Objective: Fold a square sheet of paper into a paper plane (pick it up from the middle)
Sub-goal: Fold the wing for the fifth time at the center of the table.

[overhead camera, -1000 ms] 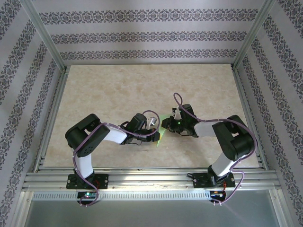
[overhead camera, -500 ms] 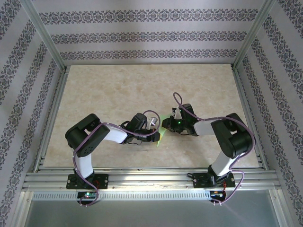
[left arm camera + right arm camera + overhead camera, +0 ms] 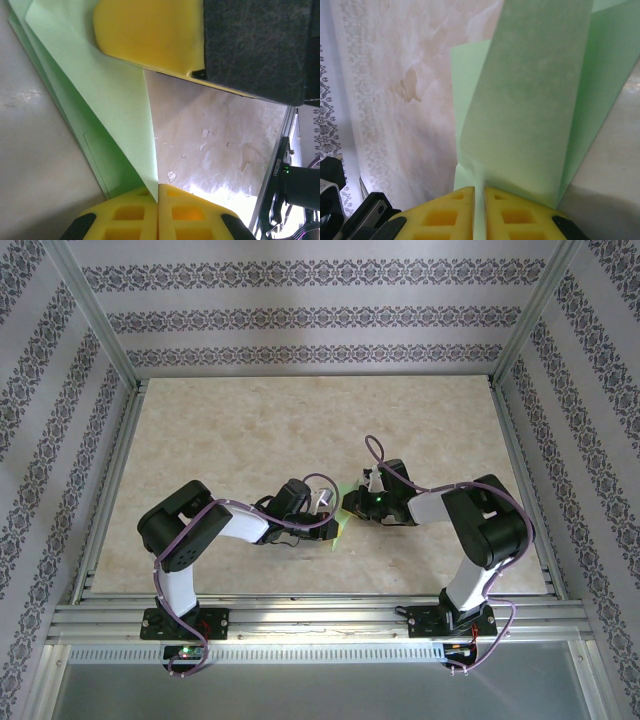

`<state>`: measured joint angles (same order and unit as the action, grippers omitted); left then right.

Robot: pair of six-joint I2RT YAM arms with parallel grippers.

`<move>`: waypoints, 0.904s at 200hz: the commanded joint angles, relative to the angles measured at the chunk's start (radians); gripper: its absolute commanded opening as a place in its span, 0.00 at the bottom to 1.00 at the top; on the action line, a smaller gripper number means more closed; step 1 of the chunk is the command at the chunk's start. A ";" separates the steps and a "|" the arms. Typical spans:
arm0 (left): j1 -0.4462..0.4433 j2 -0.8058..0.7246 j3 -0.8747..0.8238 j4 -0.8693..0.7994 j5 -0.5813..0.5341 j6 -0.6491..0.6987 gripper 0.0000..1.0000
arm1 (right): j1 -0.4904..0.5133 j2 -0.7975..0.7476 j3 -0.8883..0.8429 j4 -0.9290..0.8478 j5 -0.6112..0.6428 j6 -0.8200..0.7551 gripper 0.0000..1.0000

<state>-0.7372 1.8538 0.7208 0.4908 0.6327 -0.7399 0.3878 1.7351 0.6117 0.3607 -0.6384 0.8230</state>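
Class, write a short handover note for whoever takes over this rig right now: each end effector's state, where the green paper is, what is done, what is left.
Grip: the left end effector is shut, pinching an edge of the green paper. The right end effector is slightly open on the same paper, a layer in its slit.
Place: paper between both arms, mid table.
Done: several folds; layers overlap.
Left: probably the final folds; no finished dart yet.

Beige marbled counter point(image 3: 250, 430) enclosed on three sides by walls point(image 3: 300, 315) papered in grey damask stripes; aluminium rail point(image 3: 320, 620) along its near edge
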 commanded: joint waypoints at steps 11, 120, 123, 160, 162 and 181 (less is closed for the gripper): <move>-0.004 -0.018 -0.024 -0.134 0.088 -0.007 0.12 | -0.010 0.041 -0.002 -0.074 0.034 -0.033 0.14; -0.005 -0.067 -0.050 -0.025 0.142 -0.090 0.17 | -0.005 0.045 0.013 -0.138 0.053 -0.054 0.14; -0.005 -0.067 -0.052 -0.023 0.140 -0.090 0.17 | -0.003 0.044 0.013 -0.140 0.054 -0.055 0.14; -0.001 -0.090 -0.036 -0.057 0.066 -0.091 0.24 | -0.001 0.043 0.012 -0.146 0.053 -0.058 0.13; -0.001 -0.092 -0.035 -0.058 0.061 -0.093 0.24 | 0.000 0.044 0.013 -0.147 0.051 -0.059 0.13; 0.002 -0.097 -0.034 -0.055 0.031 -0.102 0.25 | 0.000 0.043 0.013 -0.147 0.051 -0.058 0.13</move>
<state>-0.7383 1.7954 0.6827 0.4435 0.7197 -0.8246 0.3882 1.7386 0.6338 0.3061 -0.6369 0.7891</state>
